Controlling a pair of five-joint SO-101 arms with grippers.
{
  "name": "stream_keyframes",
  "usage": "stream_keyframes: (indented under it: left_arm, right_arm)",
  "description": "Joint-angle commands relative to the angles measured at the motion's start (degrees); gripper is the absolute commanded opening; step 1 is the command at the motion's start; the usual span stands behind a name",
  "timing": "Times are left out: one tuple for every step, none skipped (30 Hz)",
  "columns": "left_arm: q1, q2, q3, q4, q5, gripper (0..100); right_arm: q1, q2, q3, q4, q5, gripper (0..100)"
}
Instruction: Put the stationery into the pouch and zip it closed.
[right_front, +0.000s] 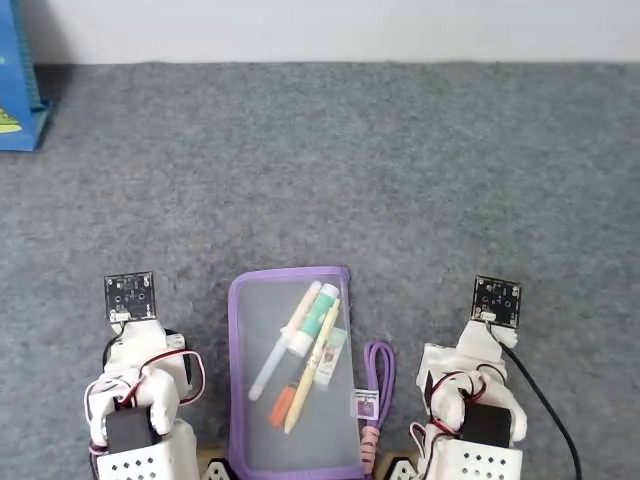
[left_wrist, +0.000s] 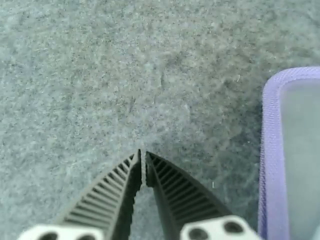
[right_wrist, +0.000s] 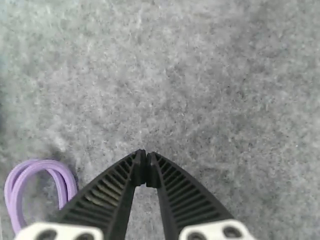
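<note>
Two arms flank the purple-trimmed pouch (right_front: 234, 380) on the grey desk (right_front: 320, 160), the left hand (left_wrist: 142, 160) and right hand (right_wrist: 145, 162) each pressed together on nothing. The stationery (right_front: 305, 350) lies within the pouch's outline; inside or on top cannot be told. The light pouch may slide if its zip is tugged unpinned, and the strap (right_front: 380, 368) could snag.

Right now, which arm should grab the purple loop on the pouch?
Probably the right. The loop lies on the pouch's right side, beside the right gripper. The left gripper sits across the pouch, farther off.
</note>
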Motion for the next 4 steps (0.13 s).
stream_keyframes:
  left_arm:
    - [-0.3, -0.7, -0.6, 0.3, 0.5, 1]
    - [-0.3, -0.7, -0.6, 0.3, 0.5, 1]
    - [-0.3, -0.7, -0.6, 0.3, 0.5, 1]
    - [-0.3, -0.7, -0.6, 0.3, 0.5, 1]
  right_arm:
    - [0.4, -0.6, 1.1, -0.1, 0.6, 0.9]
    - [0.4, -0.6, 1.1, -0.1, 0.6, 0.9]
    - [0.4, -0.6, 1.1, -0.1, 0.6, 0.9]
    - [0.4, -0.6, 1.1, -0.1, 0.6, 0.9]
